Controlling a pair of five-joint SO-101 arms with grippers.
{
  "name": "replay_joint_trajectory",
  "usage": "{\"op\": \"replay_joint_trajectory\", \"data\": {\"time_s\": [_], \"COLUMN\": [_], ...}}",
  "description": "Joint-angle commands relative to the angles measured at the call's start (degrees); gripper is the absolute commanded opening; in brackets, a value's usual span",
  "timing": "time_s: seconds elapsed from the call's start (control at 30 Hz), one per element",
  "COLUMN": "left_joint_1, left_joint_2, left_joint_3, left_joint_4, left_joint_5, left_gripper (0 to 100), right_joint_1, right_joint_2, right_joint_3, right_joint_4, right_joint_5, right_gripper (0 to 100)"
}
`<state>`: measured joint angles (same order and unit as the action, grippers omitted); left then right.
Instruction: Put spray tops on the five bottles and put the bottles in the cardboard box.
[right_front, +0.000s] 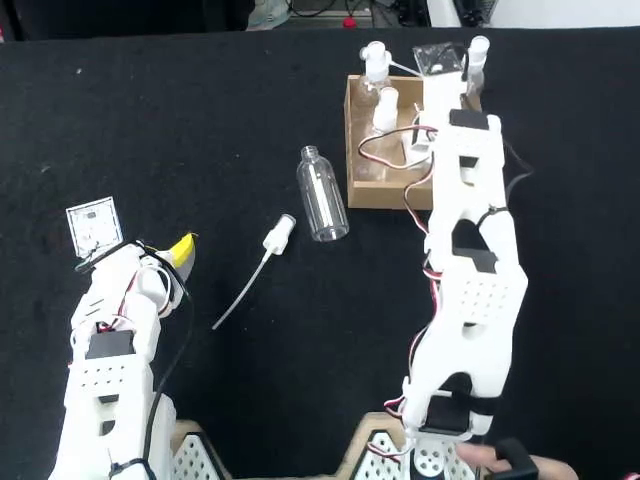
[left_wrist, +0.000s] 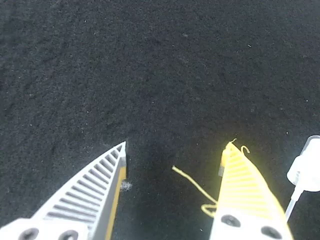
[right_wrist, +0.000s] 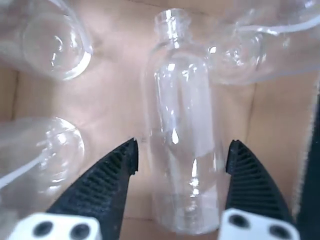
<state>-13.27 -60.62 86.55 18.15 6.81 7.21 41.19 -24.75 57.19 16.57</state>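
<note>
Cardboard box (right_front: 385, 194) holds capped bottles (right_front: 384, 110) plus one topless bottle (right_wrist: 182, 125), flanked untouched by the spread right gripper (right_wrist: 183, 144); left gripper (left_wrist: 177, 145) likewise spread.

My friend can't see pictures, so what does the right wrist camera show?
A clear bottle with no spray top sits between the open black fingers of the right gripper, inside the cardboard box. Other clear bottles crowd around it.

we see the left gripper (left_wrist: 177, 145) over the black surface (left_wrist: 150, 65), its jaws spread wide with nothing between them. it has a white finger (left_wrist: 95, 185) and a yellow finger (left_wrist: 242, 185), with a loose yellow thread (left_wrist: 192, 182) trailing off the yellow one. a white spray top (left_wrist: 306, 170) lies just beside the yellow finger.
</note>
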Motion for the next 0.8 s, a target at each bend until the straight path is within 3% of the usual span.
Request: {"op": "replay_joint_trajectory", "data": {"time_s": [0.0,0.17,0.47,0.77], "left_joint_1": [0.8,0.8,0.8,0.8], "left_joint_2": [-0.7,-0.7,-0.7,-0.7], "left_joint_3": [-0.5,-0.5,-0.5,-0.5], "left_joint_4": [-1.4,-1.4,-1.4,-1.4], "left_joint_5": [0.0,0.0,0.0,0.0], "left_gripper": [29,29,29,29], "right_joint_1": [-0.7,-0.3,1.8,4.5], "right_joint_2": [-0.3,-0.2,-0.7,-7.1], "right_joint_3": [-2.2,-2.2,-2.8,-6.8], "right_joint_4": [-2.5,-2.5,-2.3,3.8], "right_joint_5": [-0.1,-0.2,-0.4,-0.5], "right_gripper": [26.1,25.3,5.4,5.0]}}
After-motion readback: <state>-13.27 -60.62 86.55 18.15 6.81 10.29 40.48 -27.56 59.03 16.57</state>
